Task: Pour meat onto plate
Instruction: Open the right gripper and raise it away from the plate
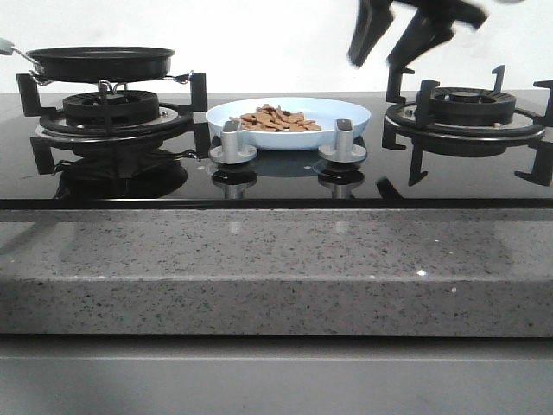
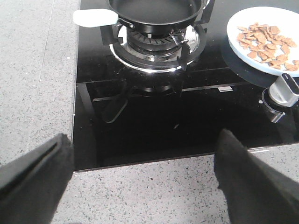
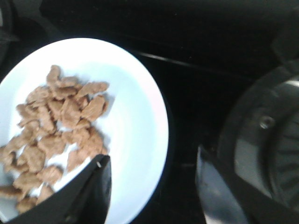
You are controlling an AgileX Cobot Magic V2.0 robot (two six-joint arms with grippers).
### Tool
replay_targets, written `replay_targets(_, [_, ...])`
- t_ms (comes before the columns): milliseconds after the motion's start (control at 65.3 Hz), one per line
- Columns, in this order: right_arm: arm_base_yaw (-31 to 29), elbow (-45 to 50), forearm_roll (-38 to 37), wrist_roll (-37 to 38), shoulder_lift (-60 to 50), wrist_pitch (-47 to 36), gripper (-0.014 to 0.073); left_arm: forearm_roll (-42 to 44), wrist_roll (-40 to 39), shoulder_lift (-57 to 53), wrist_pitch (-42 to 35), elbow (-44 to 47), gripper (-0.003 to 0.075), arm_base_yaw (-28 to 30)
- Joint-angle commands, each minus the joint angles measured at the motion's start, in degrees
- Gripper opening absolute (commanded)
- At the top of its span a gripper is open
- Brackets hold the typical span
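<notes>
Black glass hob point(image 1: 276, 177) set in a grey speckled worktop point(image 1: 276, 277) carries the plate point(image 1: 346, 112) at its middle, between 2 burners. Meat point(image 1: 278, 119) lies heaped on it. On the left burner sits a pan point(image 1: 99, 62). Right gripper point(image 1: 393, 39) hangs wide above the right burner point(image 1: 465, 112); left gripper point(image 2: 145, 168) is wide, empty, over the front edge.

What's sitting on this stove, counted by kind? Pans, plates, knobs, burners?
Frying pan: 1
Plate holding the meat: 1
Knobs, one and another: 2
Burners, the left one and the right one: 2
Total: 6
</notes>
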Motion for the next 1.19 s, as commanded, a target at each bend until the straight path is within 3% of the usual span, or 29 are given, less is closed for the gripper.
replay_targets(0, [0.9, 5.5, -1.9, -0.4, -9.9, -5.0, 0.0435, -0.9, -0.6, 0.0, -4.1, -1.4, 0.0599, -0.5])
replay_targets(230, [0.9, 25.3, -6.7, -0.4, -28.1, -8.6, 0.0435, -0.9, -0.6, 0.0, -4.1, -1.4, 0.0599, -0.5])
replay_targets(597, [0.9, 49.6, -8.7, -0.3, -58.7, -5.2, 0.0435, -0.9, -0.6, 0.0, -4.1, -1.4, 0.0599, -0.5])
replay_targets(858, [0.9, 59.2, -8.8, -0.3, -74.6, -2.8, 0.0435, -0.9, -0.6, 0.0, -4.1, -1.4, 0.0599, -0.5])
replay_targets(1180, [0.9, 61.0, -8.9, -0.3, -78.1, -0.4, 0.0435, -0.9, -0.6, 0.0, -4.1, -1.4, 0.0599, -0.5])
